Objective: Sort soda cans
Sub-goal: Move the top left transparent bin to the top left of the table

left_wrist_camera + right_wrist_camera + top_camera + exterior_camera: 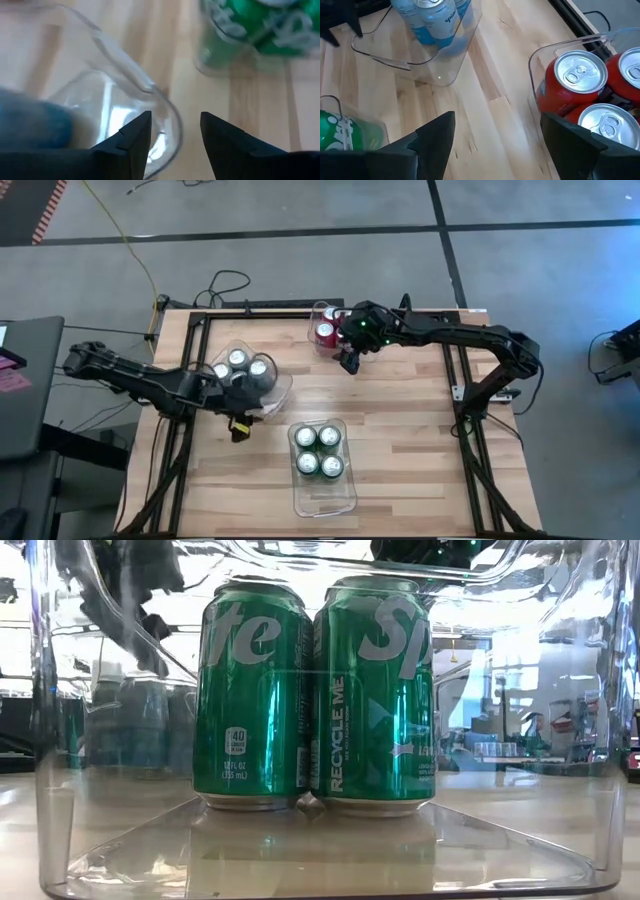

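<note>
four green soda cans (319, 451) stand in the front clear bin (324, 498). the left claw (175, 135) hangs parted over the silver cans' bin (277, 393); the right claw (497, 132), empty and wide, hovers beside the red cans (575, 82).

Left gripper (175, 137) hovers low with its fingers parted; the right gripper (497, 137) hangs farther back, fingers spread wide

Robotics lab, wooden workbench (400, 430) on bare concrete floor (300, 205), loose cables (225, 285)
</note>
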Controlling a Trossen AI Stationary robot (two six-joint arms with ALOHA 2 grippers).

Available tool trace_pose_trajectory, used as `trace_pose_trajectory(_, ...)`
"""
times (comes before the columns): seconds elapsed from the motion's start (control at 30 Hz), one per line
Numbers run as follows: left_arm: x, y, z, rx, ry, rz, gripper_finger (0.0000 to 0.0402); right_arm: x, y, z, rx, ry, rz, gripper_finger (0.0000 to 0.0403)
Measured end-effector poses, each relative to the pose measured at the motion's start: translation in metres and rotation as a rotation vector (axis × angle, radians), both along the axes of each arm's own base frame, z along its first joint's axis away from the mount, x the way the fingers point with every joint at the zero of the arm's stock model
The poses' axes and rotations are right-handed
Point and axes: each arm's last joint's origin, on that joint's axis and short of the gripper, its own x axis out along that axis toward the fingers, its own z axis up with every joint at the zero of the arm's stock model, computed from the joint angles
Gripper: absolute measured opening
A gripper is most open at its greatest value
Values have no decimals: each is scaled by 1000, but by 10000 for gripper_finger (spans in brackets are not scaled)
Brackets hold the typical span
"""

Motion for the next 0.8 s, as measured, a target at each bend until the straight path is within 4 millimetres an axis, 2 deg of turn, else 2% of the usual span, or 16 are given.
trace_pose_trajectory(0.13, -16, 3, 11, 19, -53, 127, 167, 0, 1, 0, 1, 4, 3, 310)
trace_pose_trajectory(0.33, -53, 5, 20, -46, -37, 262, 154, -3, 2, -3, 10, 46, 8, 310)
trace_pose_trajectory(0.57, -81, 2, 17, -145, 97, 260, 78, -3, 2, -3, 8, 44, 8, 310)
trace_pose_trajectory(0.73, -88, 3, 2, -158, 189, 386, 15, -2, 1, -2, -12, 31, 7, 310)
trace_pose_trajectory(0.8, -90, 5, -8, -166, 220, 457, 5, -1, 0, -1, -41, 32, -18, 310)
